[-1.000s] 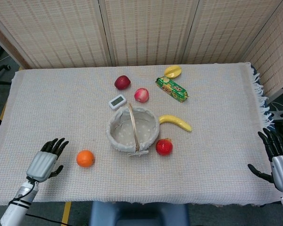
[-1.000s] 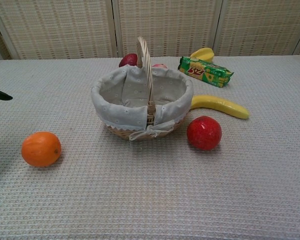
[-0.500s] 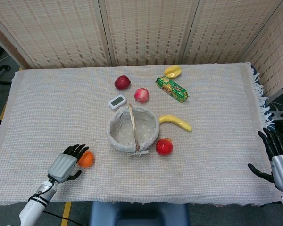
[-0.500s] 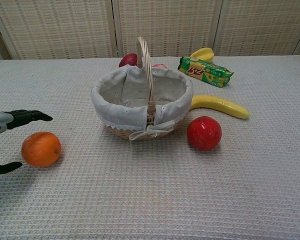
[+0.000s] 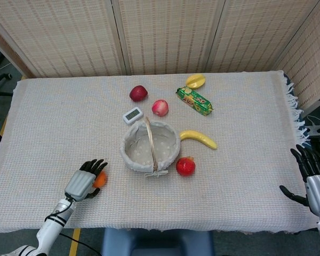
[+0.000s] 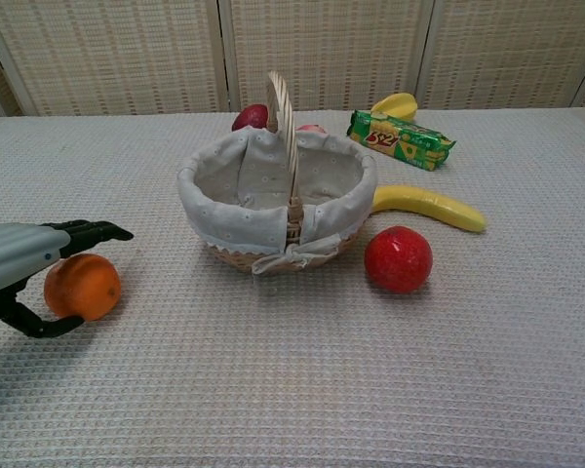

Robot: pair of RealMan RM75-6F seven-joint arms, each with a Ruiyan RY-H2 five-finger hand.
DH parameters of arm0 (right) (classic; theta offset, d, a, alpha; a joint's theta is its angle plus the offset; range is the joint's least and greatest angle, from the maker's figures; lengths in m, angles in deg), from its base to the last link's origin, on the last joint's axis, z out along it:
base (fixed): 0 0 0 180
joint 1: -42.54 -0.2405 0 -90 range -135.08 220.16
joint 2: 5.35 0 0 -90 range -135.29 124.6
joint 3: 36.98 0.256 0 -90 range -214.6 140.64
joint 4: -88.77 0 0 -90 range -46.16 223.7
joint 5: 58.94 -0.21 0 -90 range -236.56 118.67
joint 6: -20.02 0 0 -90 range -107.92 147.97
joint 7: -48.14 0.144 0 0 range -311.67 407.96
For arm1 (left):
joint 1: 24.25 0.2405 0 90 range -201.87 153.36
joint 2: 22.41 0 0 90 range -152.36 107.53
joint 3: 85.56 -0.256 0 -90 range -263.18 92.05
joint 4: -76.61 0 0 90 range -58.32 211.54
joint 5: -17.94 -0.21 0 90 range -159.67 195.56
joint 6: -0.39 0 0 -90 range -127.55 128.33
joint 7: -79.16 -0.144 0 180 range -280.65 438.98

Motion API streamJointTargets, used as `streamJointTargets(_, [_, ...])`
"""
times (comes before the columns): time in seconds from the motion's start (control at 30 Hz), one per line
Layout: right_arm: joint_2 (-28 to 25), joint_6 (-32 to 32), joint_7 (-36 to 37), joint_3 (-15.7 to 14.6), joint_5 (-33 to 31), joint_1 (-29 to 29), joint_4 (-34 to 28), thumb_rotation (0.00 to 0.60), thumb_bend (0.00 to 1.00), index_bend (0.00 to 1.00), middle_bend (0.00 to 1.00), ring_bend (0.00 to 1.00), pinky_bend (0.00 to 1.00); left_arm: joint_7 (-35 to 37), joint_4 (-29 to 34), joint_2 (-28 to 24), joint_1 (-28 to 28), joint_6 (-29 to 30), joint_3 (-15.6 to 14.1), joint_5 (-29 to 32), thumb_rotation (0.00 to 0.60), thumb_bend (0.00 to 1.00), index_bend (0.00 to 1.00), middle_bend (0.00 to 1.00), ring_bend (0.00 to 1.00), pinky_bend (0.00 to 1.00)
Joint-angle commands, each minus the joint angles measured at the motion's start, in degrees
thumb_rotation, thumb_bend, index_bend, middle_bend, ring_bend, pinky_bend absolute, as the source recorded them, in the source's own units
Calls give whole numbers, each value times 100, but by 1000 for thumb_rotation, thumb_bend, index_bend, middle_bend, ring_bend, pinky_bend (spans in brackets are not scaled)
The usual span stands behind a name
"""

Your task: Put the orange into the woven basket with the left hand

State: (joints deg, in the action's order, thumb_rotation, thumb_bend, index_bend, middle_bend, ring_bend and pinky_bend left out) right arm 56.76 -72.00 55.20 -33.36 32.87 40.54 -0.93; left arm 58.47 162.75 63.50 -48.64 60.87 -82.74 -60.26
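The orange [image 5: 101, 180] [image 6: 83, 286] lies on the cloth, left of the woven basket [image 5: 126, 143] [image 6: 236, 211], which has a white liner, an upright handle and nothing inside. My left hand [image 5: 85, 182] [image 6: 19, 261] has come in from the left and brackets the orange. Its fingers [image 6: 93, 232] reach over the top and the thumb curls round the near side. The fingers are still spread and the orange rests on the cloth. At the table's right edge my right hand [image 5: 314, 178] is idle with its fingers apart; the chest view does not show it.
A red pomegranate [image 5: 185, 166] [image 6: 398, 258] and a banana [image 5: 198, 138] [image 6: 429, 206] lie right of the basket. Behind it are a white timer [image 5: 133, 114], two apples [image 5: 138, 93] [image 5: 160, 108], a green snack pack [image 5: 194, 101] and a yellow fruit [image 5: 195, 81].
My left hand has slid rightward across the cloth, from well left of the orange to around it, fingers over the top and thumb round the near side. The orange and the right hand have stayed put.
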Motion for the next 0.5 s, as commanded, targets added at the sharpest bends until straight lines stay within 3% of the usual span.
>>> streamJointTargets(0.03, [-7, 18, 0, 2, -15, -7, -10, 600, 29, 0, 0, 0, 42, 314, -660, 452, -66, 261, 79, -206, 600, 377, 0, 0, 43, 191])
streamJointTargets(0.13, [-11, 29, -5, 5, -30, -10, -19, 600, 30, 0, 0, 0, 42, 486, -860, 549, -42, 435, 67, -326, 600, 421, 73, 39, 212, 344])
streamJointTargets(0.27, [-12, 24, -4, 8, -36, -8, -27, 600, 29, 0, 0, 0, 42, 565, -960, 592, -20, 601, 60, -416, 600, 479, 237, 178, 381, 490])
streamJointTargets(0.5, [-1, -2, 6, 4, -27, 3, -16, 600, 29, 0, 0, 0, 42, 536, -834, 513, -6, 666, 37, -418, 600, 491, 333, 292, 501, 589])
